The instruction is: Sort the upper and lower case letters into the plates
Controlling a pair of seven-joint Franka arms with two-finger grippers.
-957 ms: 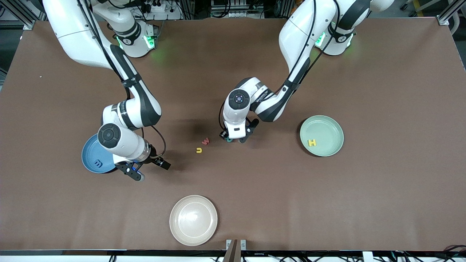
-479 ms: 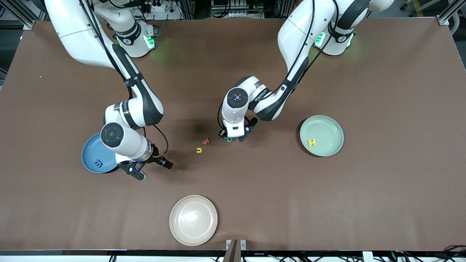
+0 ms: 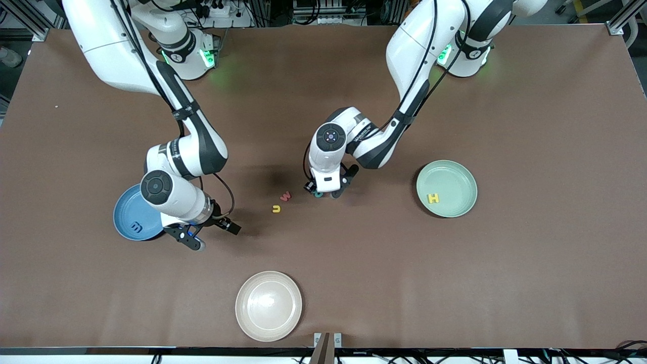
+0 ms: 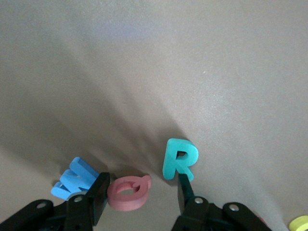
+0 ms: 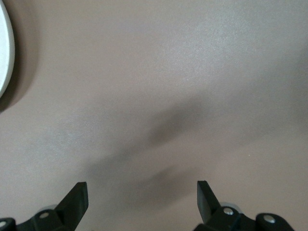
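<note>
Two grippers low over tabletop — left gripper fingers straddle pink Q, not clamped; W, R beside. Right gripper spread wide, empty, beside blue plate.

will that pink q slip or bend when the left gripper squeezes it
The pink Q looks thick and foam-like, so probably light and slightly squashy. It lies flat between the left gripper fingers, so rolling is unlikely. Its round edge might twist out.
</note>
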